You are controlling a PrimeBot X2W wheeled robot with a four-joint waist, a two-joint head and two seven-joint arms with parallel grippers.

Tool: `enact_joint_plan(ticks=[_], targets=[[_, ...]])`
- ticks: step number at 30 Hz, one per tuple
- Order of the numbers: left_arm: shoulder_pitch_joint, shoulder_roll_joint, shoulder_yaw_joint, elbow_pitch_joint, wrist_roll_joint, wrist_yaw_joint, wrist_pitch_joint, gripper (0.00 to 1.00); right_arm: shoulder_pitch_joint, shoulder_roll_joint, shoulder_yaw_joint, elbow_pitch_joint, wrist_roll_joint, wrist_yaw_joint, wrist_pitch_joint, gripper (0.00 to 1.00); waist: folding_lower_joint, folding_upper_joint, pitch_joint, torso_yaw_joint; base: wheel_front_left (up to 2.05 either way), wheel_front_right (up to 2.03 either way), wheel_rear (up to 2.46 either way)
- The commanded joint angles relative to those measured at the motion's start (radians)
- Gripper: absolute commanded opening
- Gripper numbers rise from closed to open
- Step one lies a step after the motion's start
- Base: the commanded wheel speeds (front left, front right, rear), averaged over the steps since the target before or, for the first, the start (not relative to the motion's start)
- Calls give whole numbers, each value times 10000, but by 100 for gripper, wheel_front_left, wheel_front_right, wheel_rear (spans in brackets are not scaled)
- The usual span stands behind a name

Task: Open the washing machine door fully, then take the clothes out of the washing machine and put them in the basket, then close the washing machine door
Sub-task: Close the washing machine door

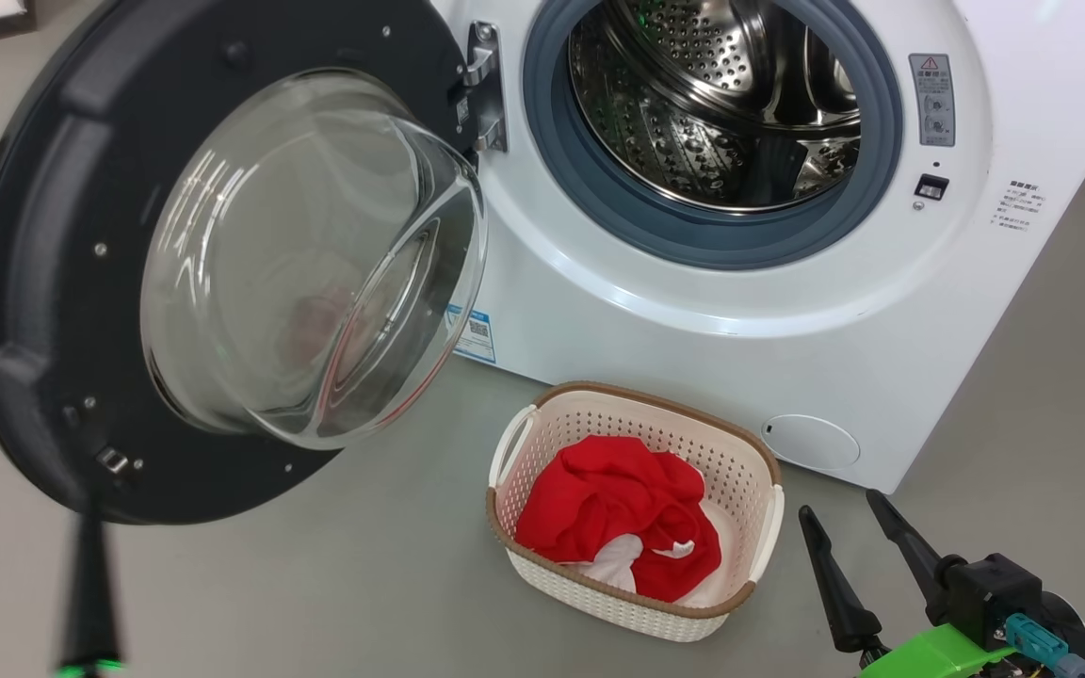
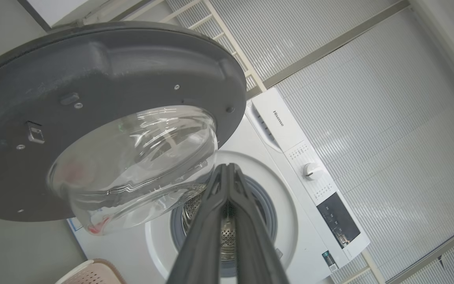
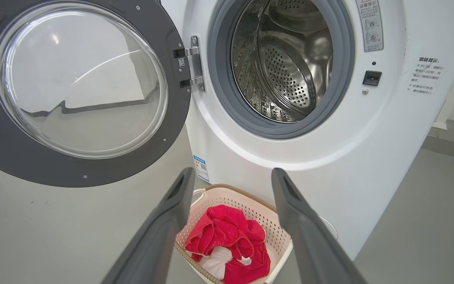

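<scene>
The washing machine door (image 1: 53, 282) stands swung open at the left, its black rim around a bulging glass bowl (image 1: 316, 254). The white washing machine (image 1: 693, 320) shows a bare steel drum (image 1: 712, 104). The cream basket (image 1: 542, 443) stands on the floor before it, holding the red and white clothes (image 1: 618, 513). My left gripper (image 1: 90, 565) is shut and holds nothing, pointing up at the door's lower rim; whether it touches is unclear. In the left wrist view its fingertips (image 2: 227, 169) meet below the door (image 2: 93, 79). My right gripper (image 1: 839, 506) is open, right of the basket.
Grey floor lies all around the basket and machine. A small round flap (image 1: 811, 443) sits low on the machine's front, and a blue label (image 1: 474, 331) is beside the door. The control panel with its knob (image 2: 311, 170) is on top, with ribbed wall panels behind.
</scene>
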Motion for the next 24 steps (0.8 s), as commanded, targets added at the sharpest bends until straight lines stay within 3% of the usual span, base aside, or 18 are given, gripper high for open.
enact_joint_plan(ticks=[1,7,13,19,24], targets=[[-577,23,741,-431,-865,-192,-94,0,-172,-81,221,-243,-39,63,-62,100,0,0,20,-18,0,0,0],[-1371,413,2666,-267,-3183,-328,-41,0,-237,-81,203,-278,-35,63,-47,100,0,0,118,-59,0,0,0],[-2557,1764,4353,1260,-4643,-283,329,0,-304,-81,136,-335,-65,63,-28,100,0,0,239,-106,0,0,0],[-3686,3213,5198,3627,-5448,-119,890,0,-405,-81,107,-415,-125,63,21,100,0,0,431,-285,0,0,0],[-4212,3904,5332,4943,-5626,-87,1223,0,-423,-81,80,-464,-177,63,60,100,0,0,529,-424,0,0,0]])
